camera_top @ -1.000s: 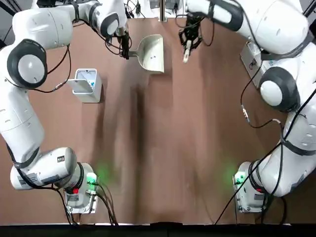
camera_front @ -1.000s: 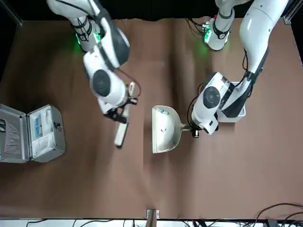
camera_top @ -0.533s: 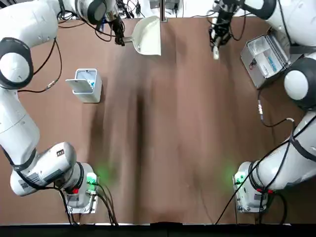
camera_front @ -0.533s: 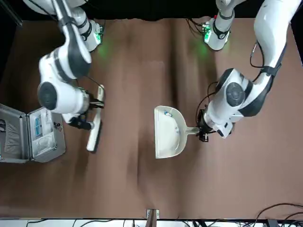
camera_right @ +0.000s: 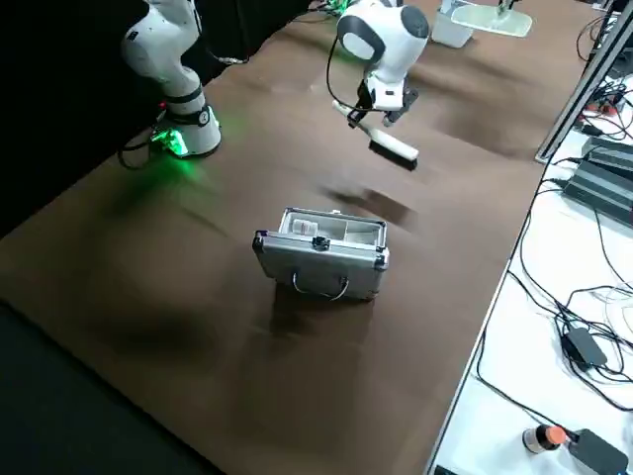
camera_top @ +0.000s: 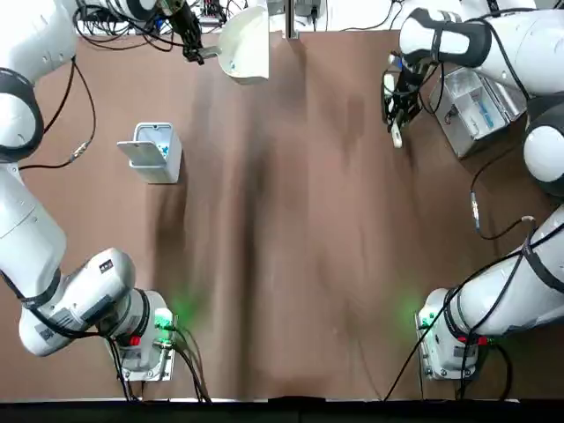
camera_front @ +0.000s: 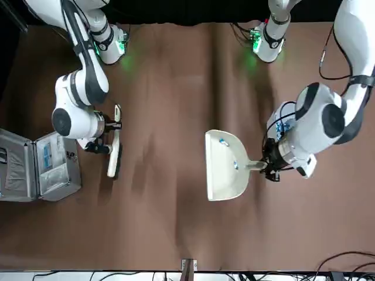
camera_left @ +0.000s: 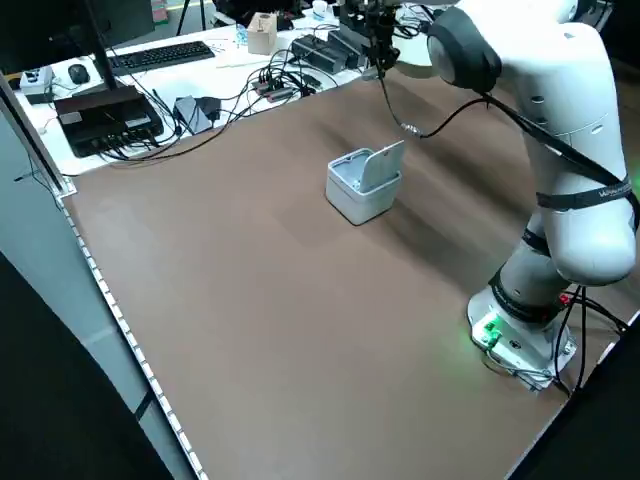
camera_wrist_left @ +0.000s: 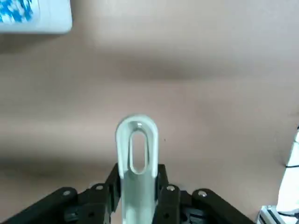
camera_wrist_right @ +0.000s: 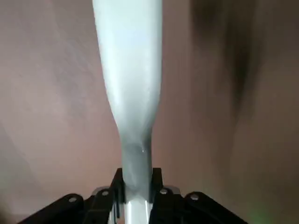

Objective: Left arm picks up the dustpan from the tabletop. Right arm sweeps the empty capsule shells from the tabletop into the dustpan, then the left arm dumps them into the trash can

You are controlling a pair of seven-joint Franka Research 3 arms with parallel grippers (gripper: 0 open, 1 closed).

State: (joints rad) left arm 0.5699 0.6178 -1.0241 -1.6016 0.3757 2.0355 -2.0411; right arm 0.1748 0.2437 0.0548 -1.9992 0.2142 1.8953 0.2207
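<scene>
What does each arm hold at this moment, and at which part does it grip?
The left end effector holds the dustpan by its handle. The right end effector holds the brush by its handle.

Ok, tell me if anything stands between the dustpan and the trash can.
Nothing visible does. The left gripper holds the dustpan by its handle above the table, and only bare tabletop lies between it and the trash can, whose lid is flipped open.
</scene>
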